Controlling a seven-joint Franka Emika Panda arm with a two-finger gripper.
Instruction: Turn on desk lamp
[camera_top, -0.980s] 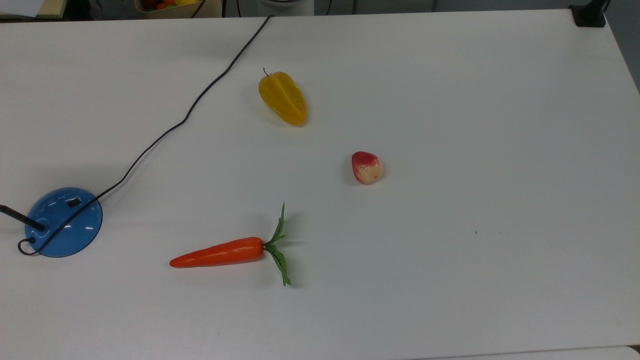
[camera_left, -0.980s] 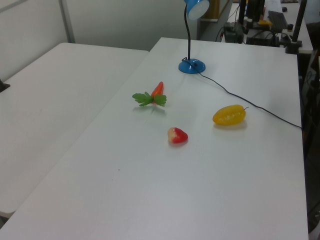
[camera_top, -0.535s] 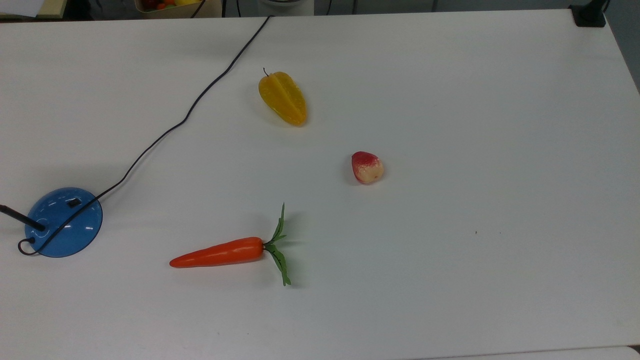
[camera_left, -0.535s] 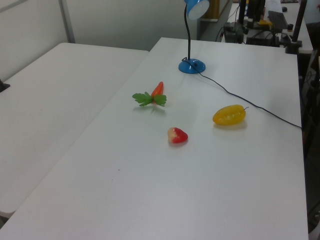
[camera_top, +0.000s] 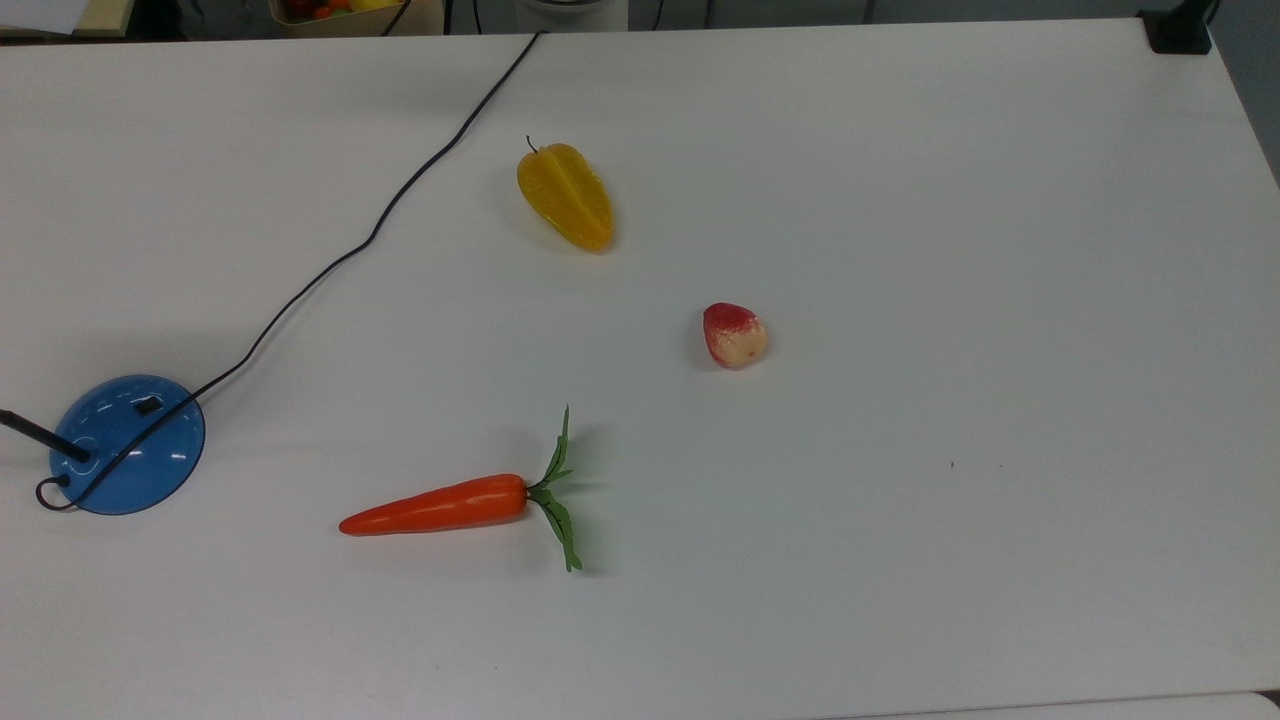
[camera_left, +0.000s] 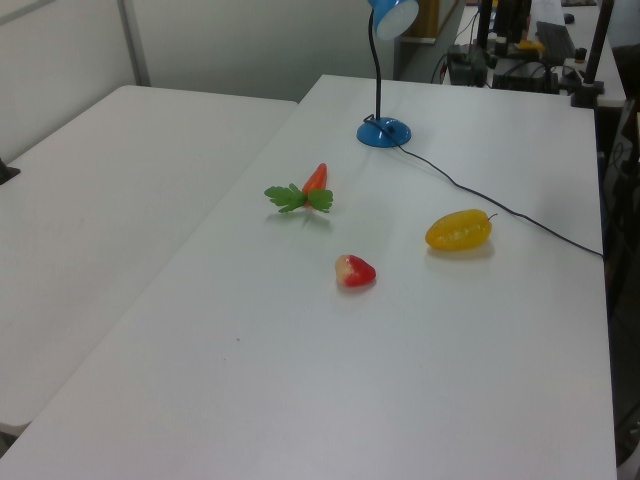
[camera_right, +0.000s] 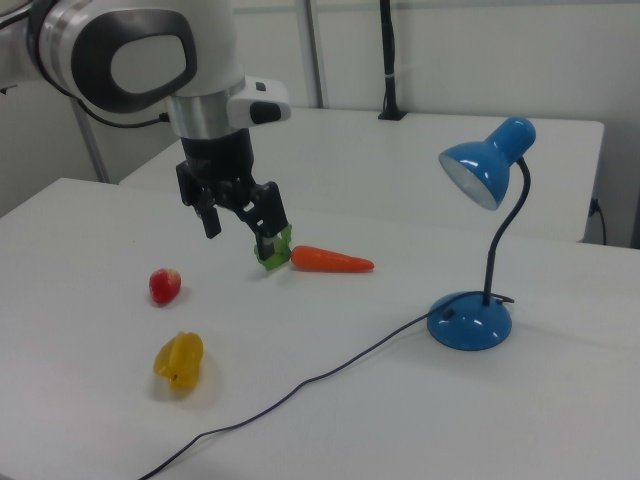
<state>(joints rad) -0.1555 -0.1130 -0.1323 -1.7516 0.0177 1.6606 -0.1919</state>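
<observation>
We see the gripper above the table, fingers spread, holding nothing, carrot just behind, peach and starfruit nearby, desk lamp standing well apart at the right view's right, its cord trailing away.

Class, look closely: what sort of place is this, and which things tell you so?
Probably a robotics lab: a robot arm's gripper hangs over a bare white table set with toy food, such as a carrot, and a desk lamp.
</observation>
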